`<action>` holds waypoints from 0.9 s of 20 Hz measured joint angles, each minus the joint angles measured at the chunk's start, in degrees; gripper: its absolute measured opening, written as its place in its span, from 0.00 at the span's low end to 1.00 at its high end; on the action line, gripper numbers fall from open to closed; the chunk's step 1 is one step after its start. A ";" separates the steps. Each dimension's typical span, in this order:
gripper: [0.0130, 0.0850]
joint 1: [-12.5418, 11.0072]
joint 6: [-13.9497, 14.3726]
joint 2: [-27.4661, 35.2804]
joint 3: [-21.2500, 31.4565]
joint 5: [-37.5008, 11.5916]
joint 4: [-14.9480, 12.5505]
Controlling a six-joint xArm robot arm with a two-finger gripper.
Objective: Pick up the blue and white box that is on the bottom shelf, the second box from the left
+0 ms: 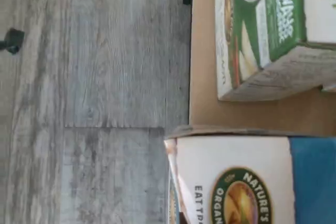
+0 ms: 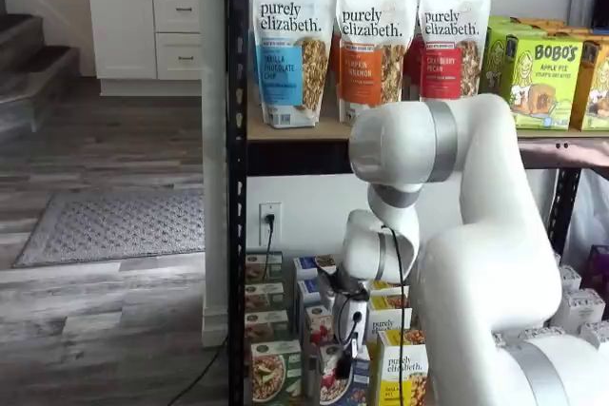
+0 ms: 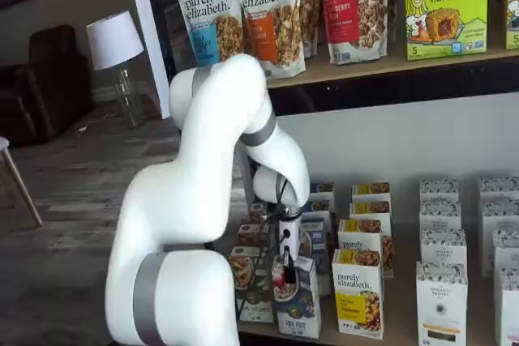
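The arm (image 3: 195,224) is built of rounded, glossy white shells joined by grey bands at its joints, with a thin black cable (image 2: 401,330) running down beside the wrist to the gripper (image 3: 285,275), a slim white body that ends in black fingers.

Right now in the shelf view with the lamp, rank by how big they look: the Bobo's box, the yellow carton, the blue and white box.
1. Bobo's box
2. yellow carton
3. blue and white box, partly hidden behind the gripper, so unsure; nearness to the camera also skews sizes.
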 joint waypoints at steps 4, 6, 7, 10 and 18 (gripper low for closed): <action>0.39 0.40 -1.05 -2.84 4.47 -1.67 1.38; 0.39 0.63 -1.29 -4.23 6.73 -2.49 1.77; 0.39 0.75 -1.63 -4.97 7.88 -2.79 2.22; 0.39 1.10 -2.83 -6.95 10.96 -3.52 3.75; 0.39 2.17 -4.59 -12.55 19.89 -6.95 6.31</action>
